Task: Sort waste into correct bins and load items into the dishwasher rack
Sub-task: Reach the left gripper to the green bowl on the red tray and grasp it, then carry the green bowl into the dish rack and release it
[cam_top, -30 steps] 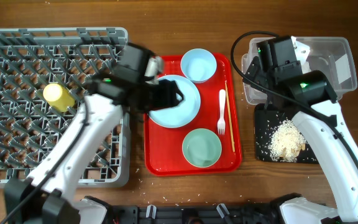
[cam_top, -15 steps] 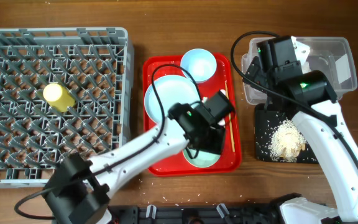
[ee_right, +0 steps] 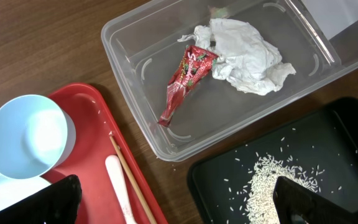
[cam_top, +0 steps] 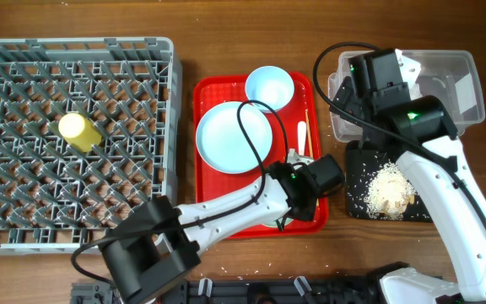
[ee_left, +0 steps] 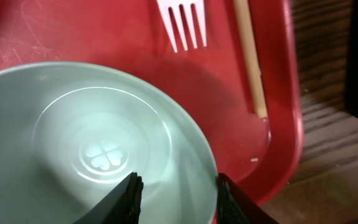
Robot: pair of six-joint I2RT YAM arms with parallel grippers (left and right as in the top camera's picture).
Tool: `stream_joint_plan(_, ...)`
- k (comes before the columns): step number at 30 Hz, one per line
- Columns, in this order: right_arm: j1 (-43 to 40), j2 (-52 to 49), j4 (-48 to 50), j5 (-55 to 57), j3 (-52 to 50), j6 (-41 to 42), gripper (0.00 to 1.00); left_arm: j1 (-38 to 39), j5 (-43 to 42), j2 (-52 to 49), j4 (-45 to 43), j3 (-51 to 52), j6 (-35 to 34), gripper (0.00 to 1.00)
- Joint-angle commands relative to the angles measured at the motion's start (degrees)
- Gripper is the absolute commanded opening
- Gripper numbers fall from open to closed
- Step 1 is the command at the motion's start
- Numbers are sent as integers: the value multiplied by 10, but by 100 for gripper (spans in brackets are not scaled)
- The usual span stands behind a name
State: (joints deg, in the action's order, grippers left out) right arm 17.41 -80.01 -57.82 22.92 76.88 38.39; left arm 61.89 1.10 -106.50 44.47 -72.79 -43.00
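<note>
- Green bowl (ee_left: 98,155) sits upright by a corner of the red tray (ee_left: 272,124), with the fork (ee_left: 182,22) and chopsticks (ee_left: 250,56) just beside it.
- Left gripper (ee_left: 178,196): jaws part-spread astride the bowl's rim, one finger inside, one outside. No pinch visible yet.
- To do it well: seat deeper on the wall before squeezing, lift straight up clear of the fork, then carry to the dishwasher rack (cam_top: 24,228).
- Right gripper (ee_right: 179,202): jaws spread wide, empty, near the clear tub (ee_right: 142,93).
</note>
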Motion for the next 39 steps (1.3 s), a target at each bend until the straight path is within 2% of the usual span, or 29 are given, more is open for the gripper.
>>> stream_joint_plan(1, -1, 7, 1, -1, 10, 7, 100, 3, 13, -22, -2, 0, -14, 39)
stream_joint_plan(5, -1, 7, 2, -1, 10, 7, 100, 4, 9, -24, -8, 0, -14, 37)
stream_joint_plan(6, -1, 7, 1, -1, 10, 7, 100, 5, 9, -24, -8, 0, -14, 33)
stream_joint_plan(8, -1, 7, 1, -1, 10, 7, 100, 5, 9, -24, -8, 0, -14, 17)
stream_joint_plan(10, -1, 7, 1, -1, 10, 7, 100, 5, 9, -24, -8, 0, -14, 14)
stream_joint_plan(12, -1, 7, 1, -1, 10, 7, 100, 5, 9, -24, -8, 0, -14, 4)
stream_joint_plan(16, -1, 7, 1, -1, 10, 7, 100, 1, 9, -15, -7, 0, -14, 4)
stream_joint_plan(22, -1, 7, 1, -1, 10, 7, 99, -50, 4, 118, 27, 0, -9, 4)
stream_joint_plan(32, -1, 7, 1, -1, 10, 7, 100, -228, -15, 376, 60, 0, 8, 4)
stream_joint_plan(36, -1, 7, 1, -1, 10, 7, 99, -407, -67, 442, 127, 0, 14, 4)
stream_joint_plan(39, -1, 7, 1, -1, 10, 7, 100, -535, -170, 444, 135, 0, 76, 4)
